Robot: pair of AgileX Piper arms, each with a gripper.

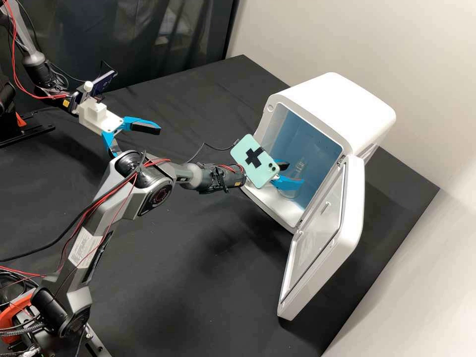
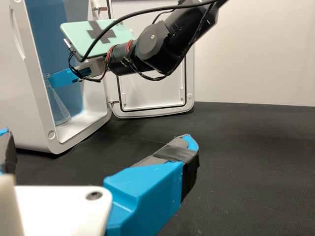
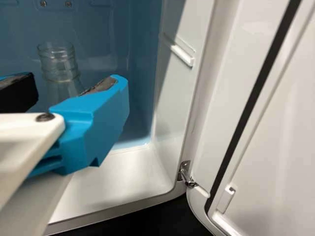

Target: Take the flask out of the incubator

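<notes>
Two tools to mind: in the high view my right tool sits inside the open incubator, spread close by the flask standing on its floor, while the left tool hangs wide open above the table, well apart. Through the left wrist view the flask stands upright just inside the incubator's front edge, so I'd leave that arm parked. By the right wrist view the neck shows between my parted fingers, not yet pinched; I'd centre on it, close gently, then draw straight out, clear of the door.
</notes>
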